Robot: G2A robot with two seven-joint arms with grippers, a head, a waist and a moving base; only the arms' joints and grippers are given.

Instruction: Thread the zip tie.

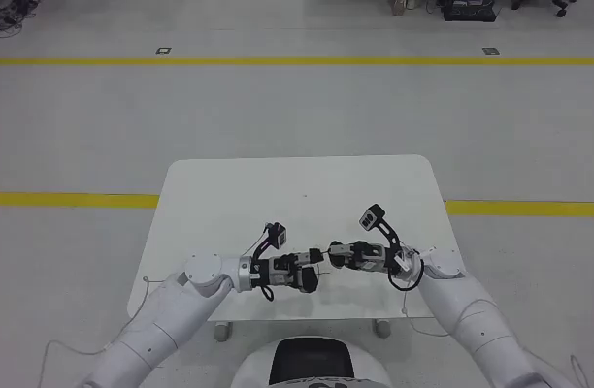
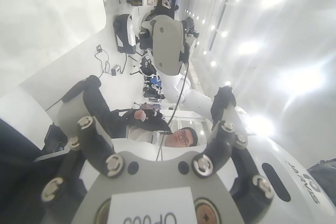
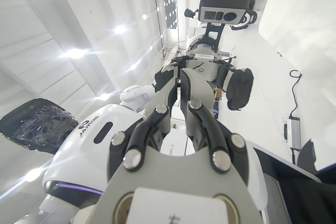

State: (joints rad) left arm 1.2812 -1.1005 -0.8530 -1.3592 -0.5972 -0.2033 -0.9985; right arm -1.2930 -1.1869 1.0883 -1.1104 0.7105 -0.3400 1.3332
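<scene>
Both grippers meet tip to tip well above the white table [image 1: 297, 194] near its front edge. My left gripper [image 1: 312, 264] is open, its black-wrapped fingertips [image 2: 223, 100] spread wide. My right gripper [image 1: 336, 254] points at it from the other side, and its grey fingers [image 3: 195, 83] are shut together. The right gripper's fingers stop just short of the open left jaws. The right gripper [image 2: 168, 46] faces the left wrist camera between the left fingers. A thin strip, likely the zip tie, reaches from the right fingertips toward the left gripper.
The far half of the table is bare white surface. Yellow floor lines [image 1: 297, 61] run behind the table and beside it. A cable with a small power box [image 3: 290, 130] lies on the floor off the table's side.
</scene>
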